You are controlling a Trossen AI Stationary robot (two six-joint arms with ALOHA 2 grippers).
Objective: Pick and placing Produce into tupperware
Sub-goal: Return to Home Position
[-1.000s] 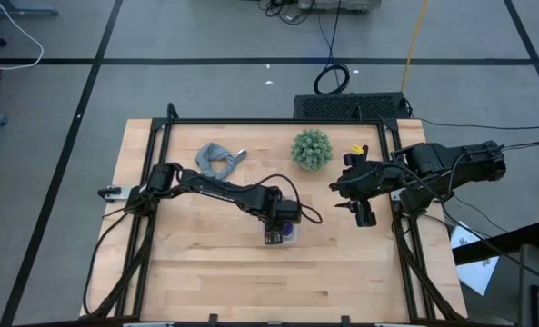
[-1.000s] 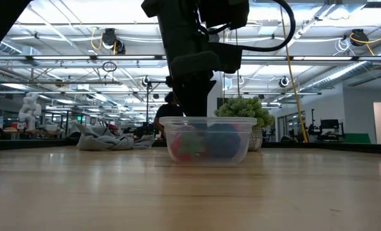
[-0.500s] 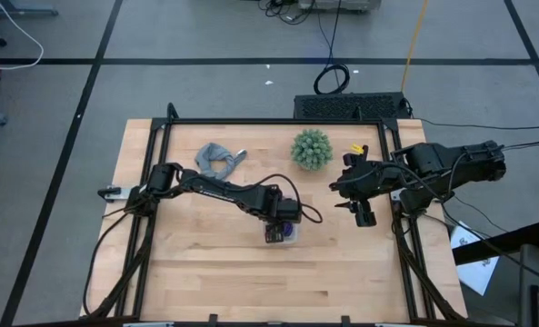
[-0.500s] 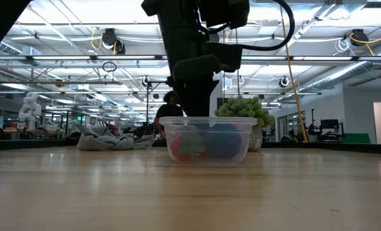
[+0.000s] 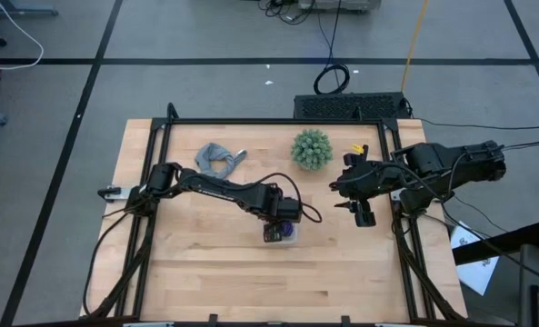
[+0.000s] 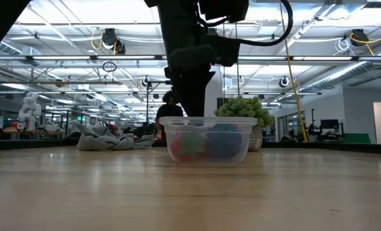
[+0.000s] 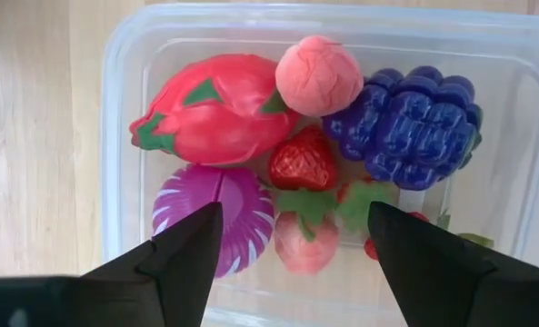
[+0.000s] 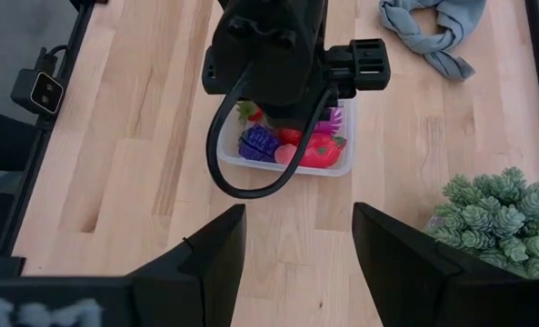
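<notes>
The left gripper [image 7: 294, 218] hangs directly above the small clear plastic rectangular container [image 7: 116, 136], its two dark fingers spread wide with nothing between them. Well to the container's left and farther back on the pale wooden worktop [image 5: 214, 268] lies a crumpled grey cloth [image 5: 216, 159], clear of everything.

The container stands near the middle of the worktop and holds all the toy produce in view: a pink-red dragon fruit with green flecks [image 7: 214, 113], a ribbed magenta piece with white stripes [image 7: 210, 204], a round peach-coloured fruit [image 7: 319, 74], a glossy red strawberry [image 7: 301, 162], a paler strawberry [image 7: 305, 250] and a knobbly dark purple cluster [image 7: 419, 123], packed touching one another. No produce shows loose on the worktop, so the filling looks done.

These pieces look light and slightly squashy, with smooth skins that could slip; each would be best pinched across its widest middle. The container looks thin, light and prone to sliding, so a lift should take its rim or a short wall.

Behind the container and to its right stands a round spiky green plant [image 5: 312, 148]. Farther right, well apart from the container, the right gripper [image 8: 296, 218] waits above the worktop, fingers wide and empty.
</notes>
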